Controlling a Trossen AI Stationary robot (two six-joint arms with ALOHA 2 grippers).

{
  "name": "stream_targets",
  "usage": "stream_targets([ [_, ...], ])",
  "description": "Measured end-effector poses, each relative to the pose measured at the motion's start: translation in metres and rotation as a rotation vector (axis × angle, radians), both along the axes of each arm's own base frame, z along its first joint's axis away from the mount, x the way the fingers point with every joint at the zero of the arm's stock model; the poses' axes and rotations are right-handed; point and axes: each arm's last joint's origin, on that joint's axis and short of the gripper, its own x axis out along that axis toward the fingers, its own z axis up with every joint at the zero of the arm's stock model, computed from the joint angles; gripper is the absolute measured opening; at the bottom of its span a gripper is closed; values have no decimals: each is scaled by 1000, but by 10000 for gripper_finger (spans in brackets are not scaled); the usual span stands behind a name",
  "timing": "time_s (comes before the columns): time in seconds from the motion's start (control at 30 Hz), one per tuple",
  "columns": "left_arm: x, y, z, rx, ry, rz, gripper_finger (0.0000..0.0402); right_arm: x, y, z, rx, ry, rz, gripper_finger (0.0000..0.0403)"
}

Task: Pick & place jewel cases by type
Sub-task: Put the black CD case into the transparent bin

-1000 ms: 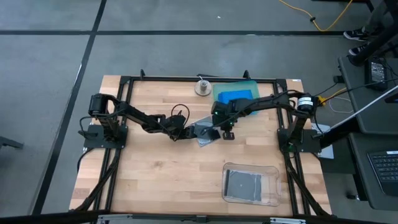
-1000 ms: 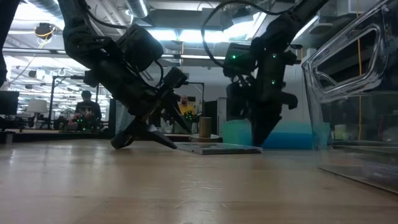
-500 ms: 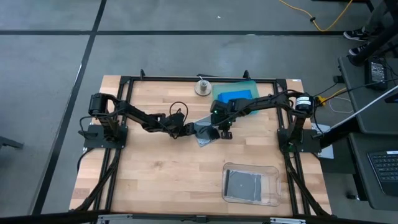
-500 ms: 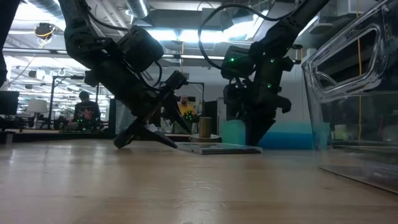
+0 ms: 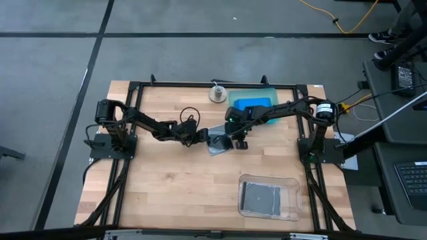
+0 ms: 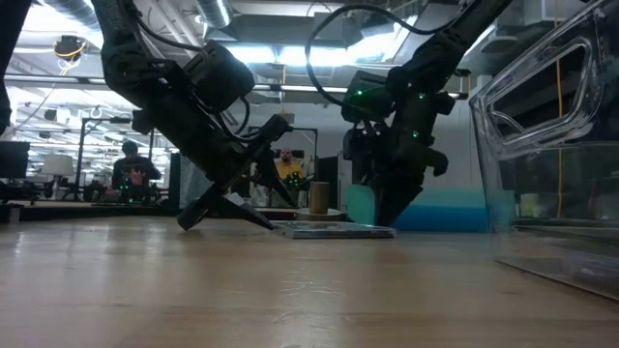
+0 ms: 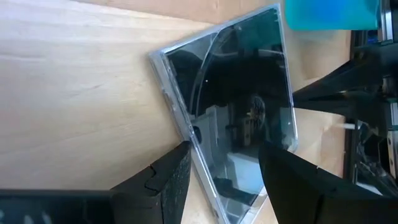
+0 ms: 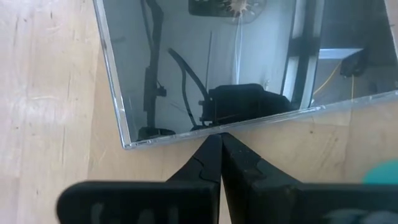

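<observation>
A dark squarish jewel case (image 5: 217,141) lies flat on the table's middle, between my two grippers. My left gripper (image 5: 200,138) stands at its left side, open, slanting down; in the left wrist view its fingers (image 7: 168,177) straddle the case's left edge (image 7: 186,127). My right gripper (image 5: 237,142) is at the case's right side, shut, pointing down. Blue cases (image 5: 252,103) lie in the teal tray (image 5: 265,91) at the far edge. Another dark case (image 5: 260,198) lies in the clear tray (image 5: 293,183). My left gripper has the case's left edge (image 7: 186,127) between its open fingers; whether a finger touches it, I cannot tell. My right gripper meets the case's right edge (image 8: 214,132) with its shut fingertips (image 8: 211,155), coming from above and the right. The case stays flat on the table.
A small round metal piece (image 5: 217,93) stands at the far edge beside the teal tray. The clear tray (image 6: 542,145) rises high at the table's near right. Bare wood lies on the near left.
My right gripper has moved toward the table's left with its fingers shut, and the dark case has slid flat along the table a little to the left, closer in between my left gripper's fingers.
</observation>
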Motion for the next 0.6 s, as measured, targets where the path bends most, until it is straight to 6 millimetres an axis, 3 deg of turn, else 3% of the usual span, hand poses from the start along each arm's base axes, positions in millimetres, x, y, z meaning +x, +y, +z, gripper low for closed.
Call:
stream_targets([
  [0.17,7,1,5,29,-44,0,183,0,0,0,2,-2,2,10],
  [0.37,15,18,13,135,-73,-5,183,0,0,0,7,4,-2,10],
  [0.6,20,26,21,120,-106,-80,183,-3,1,0,7,28,5,10],
])
